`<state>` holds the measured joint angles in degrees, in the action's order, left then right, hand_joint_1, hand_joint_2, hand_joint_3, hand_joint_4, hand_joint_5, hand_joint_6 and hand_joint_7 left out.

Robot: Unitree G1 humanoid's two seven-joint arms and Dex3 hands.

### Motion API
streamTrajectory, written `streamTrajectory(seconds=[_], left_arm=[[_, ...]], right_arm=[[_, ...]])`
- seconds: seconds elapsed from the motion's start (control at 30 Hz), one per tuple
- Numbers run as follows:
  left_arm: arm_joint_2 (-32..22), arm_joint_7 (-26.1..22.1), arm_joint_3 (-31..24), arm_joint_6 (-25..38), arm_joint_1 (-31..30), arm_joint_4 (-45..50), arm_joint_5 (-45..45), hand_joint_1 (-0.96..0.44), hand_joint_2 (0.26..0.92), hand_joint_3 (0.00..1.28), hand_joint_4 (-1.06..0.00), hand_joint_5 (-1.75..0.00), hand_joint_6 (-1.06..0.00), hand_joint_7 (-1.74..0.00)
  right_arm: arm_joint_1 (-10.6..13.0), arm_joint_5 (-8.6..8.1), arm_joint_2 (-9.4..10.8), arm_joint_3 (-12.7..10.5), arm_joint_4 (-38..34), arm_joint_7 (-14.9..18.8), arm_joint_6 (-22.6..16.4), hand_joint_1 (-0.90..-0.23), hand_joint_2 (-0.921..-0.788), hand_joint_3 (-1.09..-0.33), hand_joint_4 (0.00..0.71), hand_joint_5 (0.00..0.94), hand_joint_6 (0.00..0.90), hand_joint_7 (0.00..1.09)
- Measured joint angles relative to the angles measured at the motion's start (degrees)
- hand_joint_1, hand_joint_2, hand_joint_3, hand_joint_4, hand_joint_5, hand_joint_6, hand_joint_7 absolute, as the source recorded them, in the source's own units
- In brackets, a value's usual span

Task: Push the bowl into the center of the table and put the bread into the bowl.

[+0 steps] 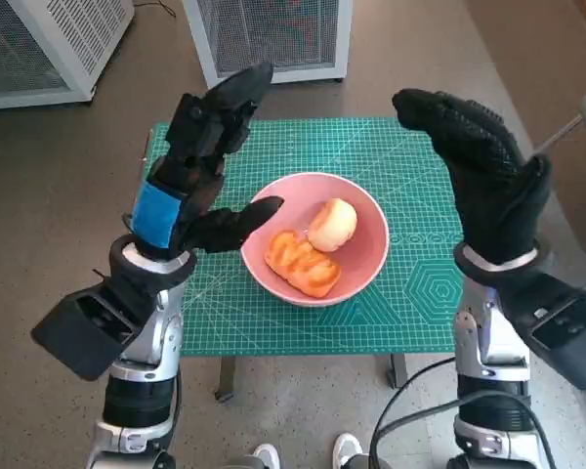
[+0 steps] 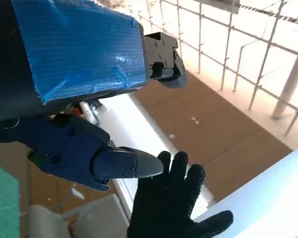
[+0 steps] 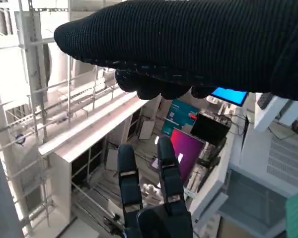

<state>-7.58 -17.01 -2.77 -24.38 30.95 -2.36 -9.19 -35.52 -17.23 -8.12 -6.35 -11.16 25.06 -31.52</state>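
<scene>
Centrally, one pink bowl (image 1: 371, 256), two bread pieces (image 1: 302, 262) (image 1: 332, 225), two raised empty hands (image 1: 203, 147) (image 1: 479, 166)

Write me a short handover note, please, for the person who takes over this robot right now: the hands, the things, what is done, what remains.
Left hand: raised above the table's left side, fingers apart, holding nothing.
Right hand: raised above the table's right side, fingers apart, holding nothing.
Bowl: pink, on the green mat, about at the middle of the table.
Bread: in the bowl, beside a round roll.
Done: the bowl looks centred and the bread is inside.
Left: nothing visible, probably only lowering the arms.
</scene>
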Motion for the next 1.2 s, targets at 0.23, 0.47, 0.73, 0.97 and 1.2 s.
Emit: streamTrajectory(seconds=[0.23, 0.47, 0.73, 0.97, 1.2], left_arm=[[-0.07, -1.07, -0.28, -0.64, 0.00, -1.09, -1.41, -0.60, 0.921, 0.37, -0.21, -0.08, 0.00, -0.66], [-0.38, -2.55, -0.77, -2.05, 0.02, -2.20, -2.95, -0.59, 0.921, 0.38, -0.21, -0.09, 0.00, -0.64], [-0.68, -3.80, -1.56, -3.61, 0.04, -3.89, -3.98, -0.59, 0.921, 0.39, -0.21, -0.09, 0.00, -0.62], [-0.74, -4.19, -1.71, -3.92, 0.04, -3.89, -4.32, -0.59, 0.921, 0.40, -0.21, -0.09, 0.00, -0.62], [-0.73, -4.41, -1.70, -3.97, 0.04, -3.95, -4.40, -0.59, 0.921, 0.40, -0.21, -0.09, 0.00, -0.62]], right_arm=[[-0.20, 1.66, -0.03, 0.22, -0.11, -0.68, -0.92, -0.490, -0.921, -0.492, 0.309, 0.006, 0.014, 0.64], [-0.32, 1.77, -0.30, 0.18, -0.46, -0.69, -1.40, -0.488, -0.921, -0.492, 0.312, 0.007, 0.009, 0.63], [-0.39, 1.77, -0.72, 0.15, -0.55, -0.69, -1.55, -0.490, -0.921, -0.492, 0.312, 0.006, 0.008, 0.63], [-0.39, 1.78, -0.73, 0.18, -0.54, -0.70, -1.55, -0.491, -0.921, -0.493, 0.312, 0.006, 0.007, 0.63], [-0.35, 1.79, -0.73, 0.20, -0.23, -0.99, -1.52, -0.492, -0.921, -0.492, 0.312, 0.005, 0.007, 0.64]])
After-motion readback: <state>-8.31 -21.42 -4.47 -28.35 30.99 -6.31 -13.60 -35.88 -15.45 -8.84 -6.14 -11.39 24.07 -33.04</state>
